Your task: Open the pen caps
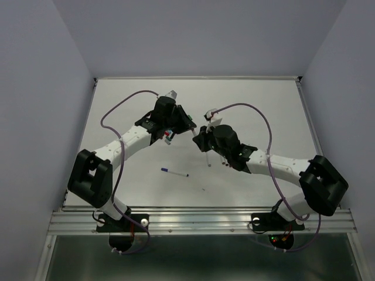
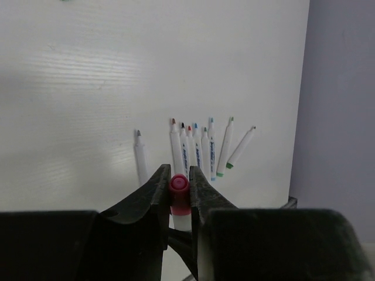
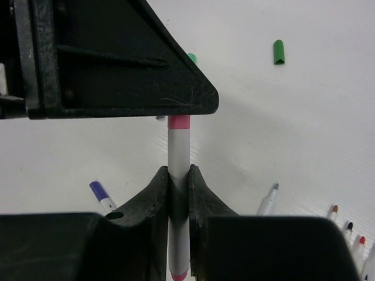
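Observation:
A white pen with a pink-red cap (image 2: 179, 188) is held between my two grippers above the table. My left gripper (image 2: 179, 171) is shut on the cap, which sits on the barrel. My right gripper (image 3: 179, 171) is shut on the white barrel (image 3: 179, 151); the cap (image 3: 179, 122) runs up into the left gripper's black fingers. In the top view the left gripper (image 1: 188, 126) and right gripper (image 1: 201, 136) meet mid-table. A loose green cap (image 3: 279, 51) lies on the table, and another greenish cap (image 3: 191, 57) is partly hidden.
Several uncapped pens (image 2: 196, 153) lie side by side on the white table, with one apart on the left (image 2: 140, 159). A pen with a blue cap (image 1: 174, 172) lies nearer the front; it also shows in the right wrist view (image 3: 99, 195). Grey walls surround the table.

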Controlling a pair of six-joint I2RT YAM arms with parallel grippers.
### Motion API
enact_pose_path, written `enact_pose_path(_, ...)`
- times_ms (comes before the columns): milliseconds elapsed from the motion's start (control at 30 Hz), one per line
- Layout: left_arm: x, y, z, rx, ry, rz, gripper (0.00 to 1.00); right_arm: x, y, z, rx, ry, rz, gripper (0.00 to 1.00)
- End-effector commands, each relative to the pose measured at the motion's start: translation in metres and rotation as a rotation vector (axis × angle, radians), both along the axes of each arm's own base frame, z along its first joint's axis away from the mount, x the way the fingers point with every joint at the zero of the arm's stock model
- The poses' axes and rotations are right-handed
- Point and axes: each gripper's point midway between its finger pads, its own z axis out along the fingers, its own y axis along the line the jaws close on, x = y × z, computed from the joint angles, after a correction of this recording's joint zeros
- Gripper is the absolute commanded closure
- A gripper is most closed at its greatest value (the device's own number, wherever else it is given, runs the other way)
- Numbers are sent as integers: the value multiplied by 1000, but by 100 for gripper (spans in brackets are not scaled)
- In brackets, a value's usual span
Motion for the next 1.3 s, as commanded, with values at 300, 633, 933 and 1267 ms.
enact_pose_path(300,130,89,73,-56,-279,372,100,-124,-23,-62,47,318,179,99)
enact_pose_path(633,118,108,45,15,-219,336,100,-87,-55,-58,15,243,-102,99)
enact_pose_path(933,56,129,-43,218,6,279,100,-17,-94,-71,-64,239,-374,99)
enact_pose_path(1267,26,143,-91,293,129,281,100,0,-101,-97,-151,257,-440,86)
